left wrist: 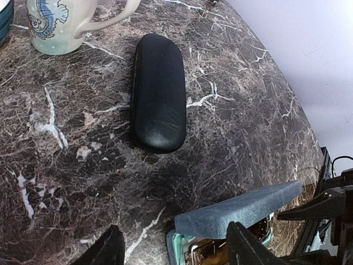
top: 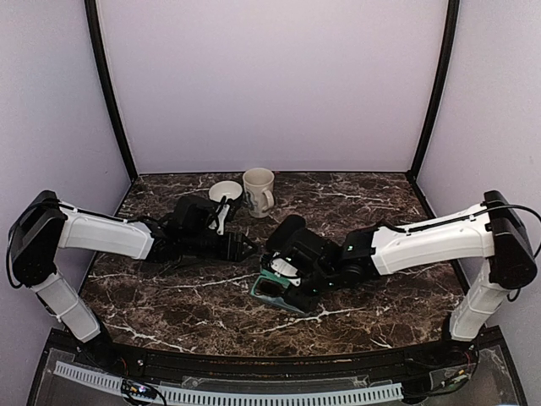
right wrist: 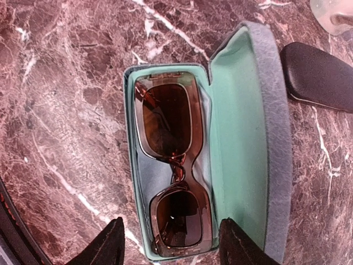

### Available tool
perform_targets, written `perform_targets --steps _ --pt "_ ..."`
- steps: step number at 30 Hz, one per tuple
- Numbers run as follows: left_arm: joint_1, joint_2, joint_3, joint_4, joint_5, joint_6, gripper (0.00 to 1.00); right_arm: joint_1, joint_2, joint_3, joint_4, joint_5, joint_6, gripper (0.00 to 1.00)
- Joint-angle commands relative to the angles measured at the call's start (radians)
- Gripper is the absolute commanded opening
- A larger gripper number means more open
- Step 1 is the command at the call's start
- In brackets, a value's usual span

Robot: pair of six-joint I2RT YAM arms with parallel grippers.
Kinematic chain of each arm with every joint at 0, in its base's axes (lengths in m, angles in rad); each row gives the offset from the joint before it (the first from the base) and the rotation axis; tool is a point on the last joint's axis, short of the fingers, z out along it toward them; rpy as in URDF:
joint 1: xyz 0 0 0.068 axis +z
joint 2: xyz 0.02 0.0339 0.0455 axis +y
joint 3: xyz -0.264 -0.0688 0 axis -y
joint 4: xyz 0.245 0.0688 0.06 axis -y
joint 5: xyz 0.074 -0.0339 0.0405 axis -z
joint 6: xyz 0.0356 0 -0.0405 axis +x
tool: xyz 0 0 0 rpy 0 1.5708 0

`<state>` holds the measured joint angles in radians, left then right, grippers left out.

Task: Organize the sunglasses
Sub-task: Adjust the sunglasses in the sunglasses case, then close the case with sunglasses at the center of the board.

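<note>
- The sunglasses (right wrist: 175, 171) have a thick, glossy, half-transparent brown frame and squarish dark brown lenses; they lie folded, lenses up, inside the open grey-blue case (right wrist: 238, 143)
- This case is a rectangle with round corners, felt-like outside and lined with smooth mint green; its lid stands open to one side
- The right gripper (right wrist: 171, 245) is spread wide, one dark finger at each side of the near end of the case, and it holds nothing
- The left gripper (left wrist: 176, 248) also has its fingers wide apart, with nothing between them, close to the raised lid
- The table (left wrist: 71, 165) is polished dark brown marble with white veins
- The black case (left wrist: 158, 91) is a long closed oval with fine leather-like grain; it lies flat near the grey-blue one, not touching it
- The right wrist view looks into the open case; the left wrist view meets the lid from outside, with a small glimpse of brown frame under it
- The left wrist view shows a glazed cream mug (left wrist: 60, 22) with a blue figure, maybe a seahorse
- The top view shows the white bowl (top: 224, 191) beside the mug; there the right arm covers most of the grey-blue case
</note>
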<state>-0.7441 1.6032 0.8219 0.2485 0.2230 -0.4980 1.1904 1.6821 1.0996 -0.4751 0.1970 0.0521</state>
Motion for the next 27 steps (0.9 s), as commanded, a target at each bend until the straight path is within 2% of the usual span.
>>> perform_targets --steps 1,5,11,19,27 --pt "0.004 -0.005 -0.017 0.065 0.043 0.001 0.65 -0.015 -0.123 -0.039 0.084 -0.008 0.052 0.58" --pt "0.003 0.015 -0.001 0.104 0.095 -0.01 0.65 -0.064 -0.209 -0.093 0.125 -0.039 0.104 0.57" --pt "0.003 0.08 0.042 0.158 0.174 -0.034 0.64 -0.187 -0.301 -0.187 0.187 -0.173 0.194 0.6" --pt "0.002 0.178 0.126 0.167 0.226 -0.042 0.63 -0.314 -0.335 -0.314 0.301 -0.315 0.297 0.62" --pt "-0.006 0.245 0.162 0.187 0.293 -0.058 0.58 -0.36 -0.335 -0.385 0.414 -0.427 0.352 0.55"
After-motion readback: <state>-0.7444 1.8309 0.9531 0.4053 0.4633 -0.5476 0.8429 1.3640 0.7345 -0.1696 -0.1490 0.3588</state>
